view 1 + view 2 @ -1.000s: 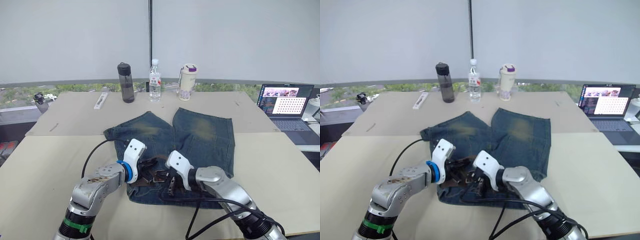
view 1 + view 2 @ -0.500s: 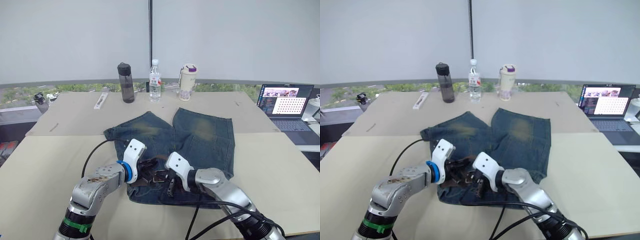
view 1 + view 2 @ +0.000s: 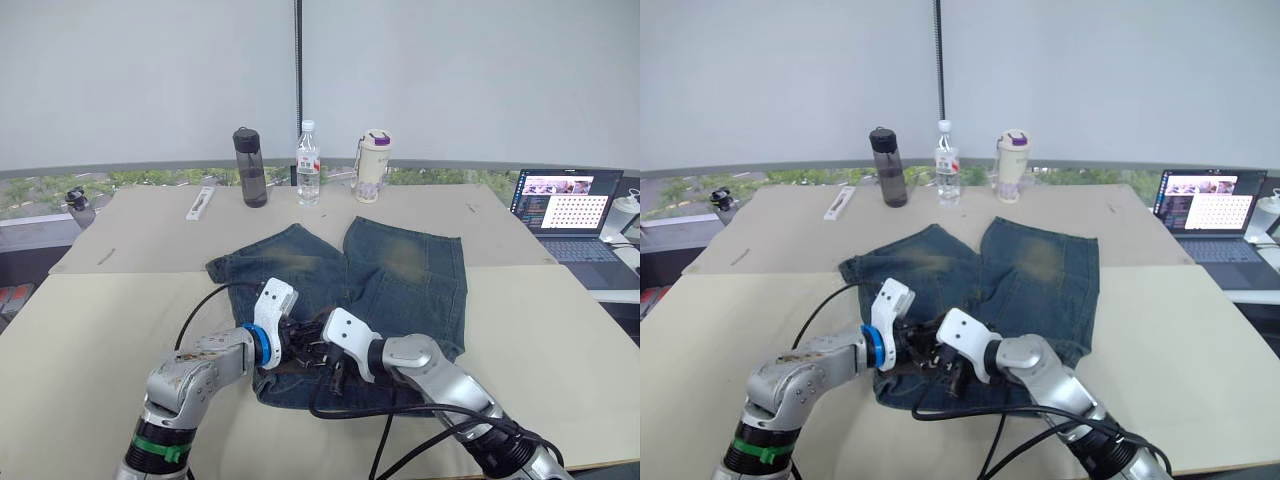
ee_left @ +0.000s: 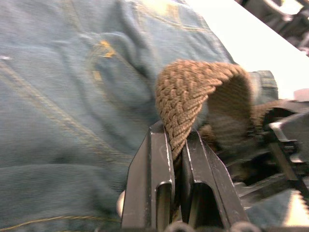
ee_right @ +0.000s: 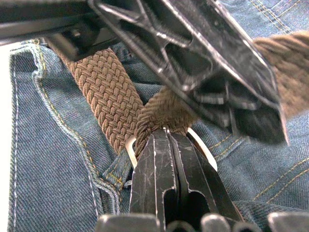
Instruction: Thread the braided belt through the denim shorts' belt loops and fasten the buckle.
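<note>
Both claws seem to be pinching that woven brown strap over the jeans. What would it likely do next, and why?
Probably draw the braided belt a little further through the buckle. The left gripper is shut on a looped fold of belt, and the right gripper pinches the strap at the metal frame, over the denim shorts. It does not look fastened yet.

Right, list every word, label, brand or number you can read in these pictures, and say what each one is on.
No text can be read.
Clear water bottle: has a label band, print too small to read.
Cream cup: markings too small to read.
Laptop: screen shows a grid of small images, no text readable.
Flat white item on the far table: print too blurred to read.
Denim shorts and braided belt: no lettering seen.
</note>
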{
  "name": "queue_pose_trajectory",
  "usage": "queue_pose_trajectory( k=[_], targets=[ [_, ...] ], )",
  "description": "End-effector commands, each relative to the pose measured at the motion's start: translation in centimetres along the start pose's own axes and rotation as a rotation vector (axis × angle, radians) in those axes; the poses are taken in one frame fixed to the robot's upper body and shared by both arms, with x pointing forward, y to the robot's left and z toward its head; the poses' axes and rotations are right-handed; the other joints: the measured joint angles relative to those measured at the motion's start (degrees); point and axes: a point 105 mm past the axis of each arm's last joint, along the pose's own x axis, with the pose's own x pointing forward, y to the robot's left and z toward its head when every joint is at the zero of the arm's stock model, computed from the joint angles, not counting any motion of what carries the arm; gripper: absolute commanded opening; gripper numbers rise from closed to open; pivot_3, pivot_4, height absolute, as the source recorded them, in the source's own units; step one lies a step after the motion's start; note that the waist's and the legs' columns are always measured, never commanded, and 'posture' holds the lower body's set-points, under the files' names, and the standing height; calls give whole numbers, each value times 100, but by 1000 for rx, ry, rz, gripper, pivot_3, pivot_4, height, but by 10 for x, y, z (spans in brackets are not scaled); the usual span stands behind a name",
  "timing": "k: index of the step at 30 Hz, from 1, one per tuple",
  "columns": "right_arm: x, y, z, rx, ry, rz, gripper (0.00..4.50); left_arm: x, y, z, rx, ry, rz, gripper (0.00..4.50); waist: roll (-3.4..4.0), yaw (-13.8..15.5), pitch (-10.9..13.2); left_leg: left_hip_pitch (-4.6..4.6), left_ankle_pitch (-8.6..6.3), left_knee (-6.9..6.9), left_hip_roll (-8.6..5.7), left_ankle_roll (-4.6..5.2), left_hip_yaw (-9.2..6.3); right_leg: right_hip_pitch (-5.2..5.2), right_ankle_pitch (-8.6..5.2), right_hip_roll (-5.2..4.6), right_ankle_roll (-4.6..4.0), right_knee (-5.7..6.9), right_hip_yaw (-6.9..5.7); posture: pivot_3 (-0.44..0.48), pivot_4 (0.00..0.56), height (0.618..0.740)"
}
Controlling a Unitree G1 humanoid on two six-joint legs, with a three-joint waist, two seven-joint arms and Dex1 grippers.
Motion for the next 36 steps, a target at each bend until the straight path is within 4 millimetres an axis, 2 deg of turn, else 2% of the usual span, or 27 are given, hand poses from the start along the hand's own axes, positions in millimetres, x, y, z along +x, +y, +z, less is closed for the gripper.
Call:
queue_pose_trajectory(
  k=[1, 6, 14, 18, 24, 27, 32, 36],
  targets=[
    [12, 16, -43, 79, 149, 57, 40, 7, -26, 28, -13, -94, -151, 0, 0, 2, 0, 1, 0, 1, -1, 0, 0, 1, 0, 0, 0, 1, 0, 0, 150, 740],
    [13, 20, -46, 76, 158, 67, 40, 15, -34, 31, -47, -93, -204, 0, -1, 1, -1, 3, 0, 2, -2, 0, -2, 3, 0, 2, 1, 1, 0, 0, 150, 740],
    [19, 24, -54, 101, 176, 75, 40, 29, -64, 21, -79, -13, -347, 0, -6, -5, -10, 14, 0, 0, -2, -1, -2, 10, 0, 2, 1, 0, 0, 0, 150, 740],
    [19, 26, -52, 112, 161, 85, 40, 34, -64, 16, -115, 24, -358, 0, -5, 5, -38, 16, -1, 1, -3, -1, -3, 12, -1, 0, 0, -1, 0, 0, 150, 740],
    [21, 30, -52, 110, 161, 104, 40, 36, -75, 9, -103, 92, -422, 0, -5, 11, -55, 16, -5, 1, -5, -8, -2, 13, -5, -3, -6, -4, 0, 0, 150, 740],
    [27, 30, -51, 111, 165, 107, 40, 37, -77, 10, -93, 102, -434, 0, -9, 5, -64, 16, -27, 1, -6, -44, -2, 13, -12, -3, -18, -4, 1, 0, 150, 740],
    [36, 41, -64, 121, 237, 164, 40, 37, -81, 10, -87, 111, -447, 0, -13, -23, -98, 26, -28, -1, -3, -46, -4, 17, -13, 1, -18, -2, 0, 0, 150, 740],
    [37, 36, -66, 107, 235, 131, 40, 38, -74, 11, -76, 101, -405, 0, -12, -42, -110, 37, -31, -4, 0, -49, -5, 22, -18, 3, -27, -2, 1, 0, 150, 740]
  ],
)
